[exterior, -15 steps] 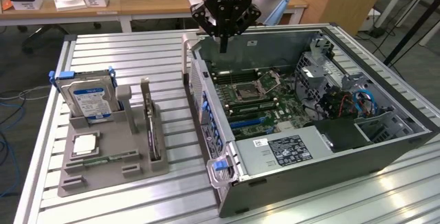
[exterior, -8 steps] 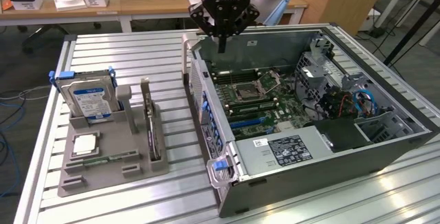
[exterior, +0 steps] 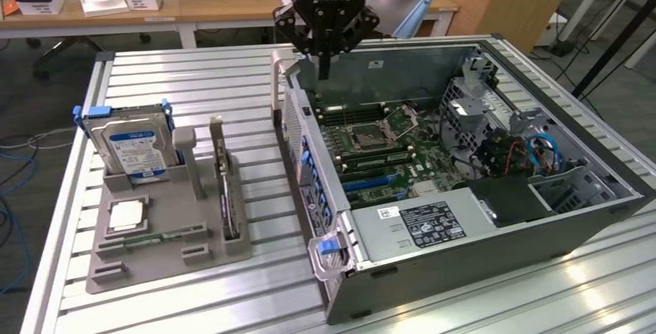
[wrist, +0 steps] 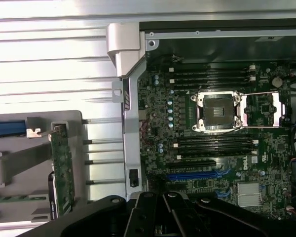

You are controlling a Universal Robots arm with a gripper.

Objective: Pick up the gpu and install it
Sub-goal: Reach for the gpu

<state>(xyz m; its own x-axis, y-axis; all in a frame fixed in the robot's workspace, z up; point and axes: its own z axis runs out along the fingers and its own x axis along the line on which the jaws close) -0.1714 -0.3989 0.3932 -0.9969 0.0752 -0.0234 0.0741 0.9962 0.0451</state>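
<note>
Standing in its tray (exterior: 144, 269), the gpu (exterior: 227, 196) is well apart from the closed, seemingly empty hand (exterior: 324, 71).

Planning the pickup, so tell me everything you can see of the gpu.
The gpu is a thin, flat, dark green circuit board with a silver metal bracket at one end. It stands upright on its long edge in a slot of the grey holder on the table, next to the hard drive in the same holder. Nothing but the holder touches it. The gripper hangs well apart from it, over the open computer case.
</note>
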